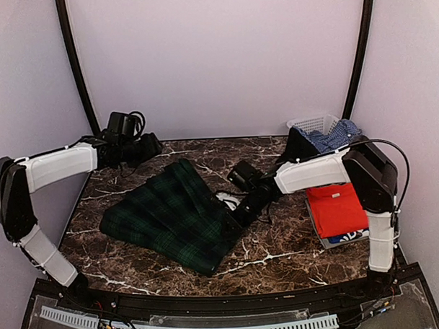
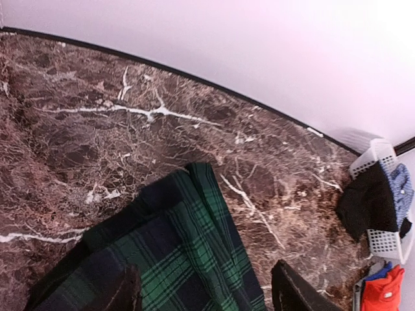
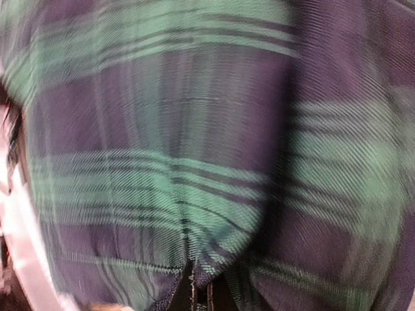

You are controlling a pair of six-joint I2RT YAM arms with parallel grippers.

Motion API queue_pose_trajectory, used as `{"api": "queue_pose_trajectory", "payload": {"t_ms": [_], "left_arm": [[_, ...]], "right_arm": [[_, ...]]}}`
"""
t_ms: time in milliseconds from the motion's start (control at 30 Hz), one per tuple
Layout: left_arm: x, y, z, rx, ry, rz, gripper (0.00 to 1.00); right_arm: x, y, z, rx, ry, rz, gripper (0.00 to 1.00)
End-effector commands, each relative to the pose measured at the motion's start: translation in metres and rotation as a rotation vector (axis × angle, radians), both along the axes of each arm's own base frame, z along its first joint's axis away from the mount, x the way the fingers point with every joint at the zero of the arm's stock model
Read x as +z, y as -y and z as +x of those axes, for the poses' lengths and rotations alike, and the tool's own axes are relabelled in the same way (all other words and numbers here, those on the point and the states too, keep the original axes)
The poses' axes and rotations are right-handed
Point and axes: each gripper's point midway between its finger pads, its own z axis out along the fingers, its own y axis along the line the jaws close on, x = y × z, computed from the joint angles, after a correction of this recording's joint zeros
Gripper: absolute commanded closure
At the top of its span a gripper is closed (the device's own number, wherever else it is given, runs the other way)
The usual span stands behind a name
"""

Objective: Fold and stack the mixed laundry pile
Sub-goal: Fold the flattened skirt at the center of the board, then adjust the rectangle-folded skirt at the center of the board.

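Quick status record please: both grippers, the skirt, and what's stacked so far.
tartan skirt: lying mid-table
left gripper: open, far left, clear of the skirt
right gripper: shut on the skirt's right edge
stack: red T-shirt over blue T-shirt, on tray
basket: holds light blue shirt, black garment

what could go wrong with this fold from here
Only the right jaws pinch the tartan skirt; the left jaws stand open off it, so a pull may bunch it. Cloth fills the right wrist view, with the grip showing at the bottom. The right elbow could nudge the red T-shirt beside it.
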Motion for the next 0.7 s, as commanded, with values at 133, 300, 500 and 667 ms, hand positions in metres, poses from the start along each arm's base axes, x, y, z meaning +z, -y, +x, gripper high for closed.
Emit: {"api": "queue_pose_trajectory", "payload": {"t_ms": [133,300,500,667], "left_arm": [[0.014,0.008,-0.084,-0.144,-0.07,-0.08,0.3],[-0.009,0.045,-0.13,-0.242,-0.16,-0.046,0.31],[-0.04,0.083,-0.167,-0.308,-0.263,-0.055,0.44],[-0.063,0.102,-0.179,-0.318,-0.329,-0.055,0.51]], "right_arm": [[0.055,-0.045,-0.082,0.114,-0.153,0.15,0.74],[0.094,-0.02,-0.049,0.035,-0.088,0.191,0.61],[0.068,0.015,-0.012,-0.098,-0.099,0.142,0.61],[0.036,0.012,-0.01,-0.105,-0.154,0.108,0.62]]}}
